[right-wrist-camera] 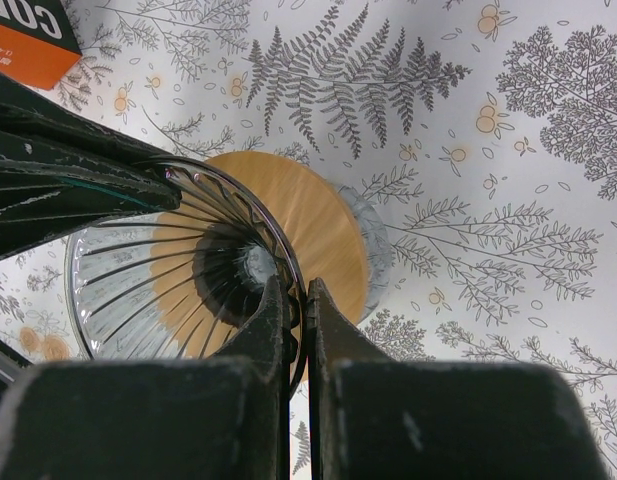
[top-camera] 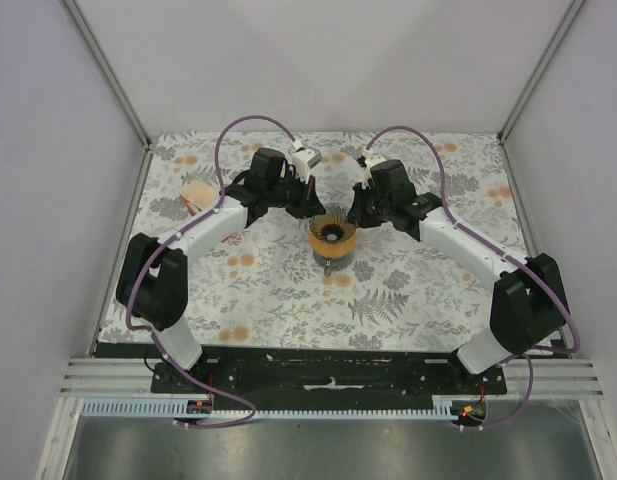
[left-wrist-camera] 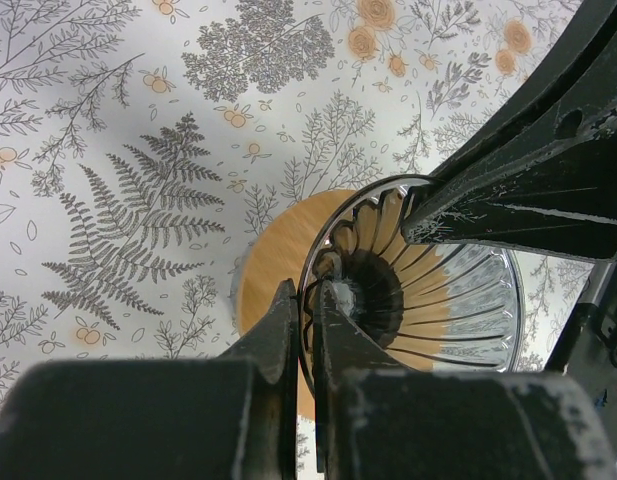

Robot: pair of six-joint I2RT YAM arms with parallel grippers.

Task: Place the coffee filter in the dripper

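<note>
The dripper [top-camera: 331,235], a dark see-through ribbed cone on a flat amber ring [left-wrist-camera: 273,260], stands mid-table between both arms. My left gripper [left-wrist-camera: 308,290] is shut on the dripper's [left-wrist-camera: 458,300] rim, one finger inside the cone and one outside. From the opposite side, my right gripper [right-wrist-camera: 298,285] is shut on the rim of the dripper [right-wrist-camera: 138,280] in the same way. In the top view the left gripper [top-camera: 313,212] and right gripper [top-camera: 353,215] are at opposite sides of the cone. The cone's inside shows only bare ribs. The coffee filter is at the far left of the table.
An orange packet [top-camera: 198,195] with cream filters lies at the far left of the floral tablecloth; its corner [right-wrist-camera: 23,35] shows in the right wrist view. A clear grey glass cup [right-wrist-camera: 373,240] sits under the amber ring. White walls enclose three sides.
</note>
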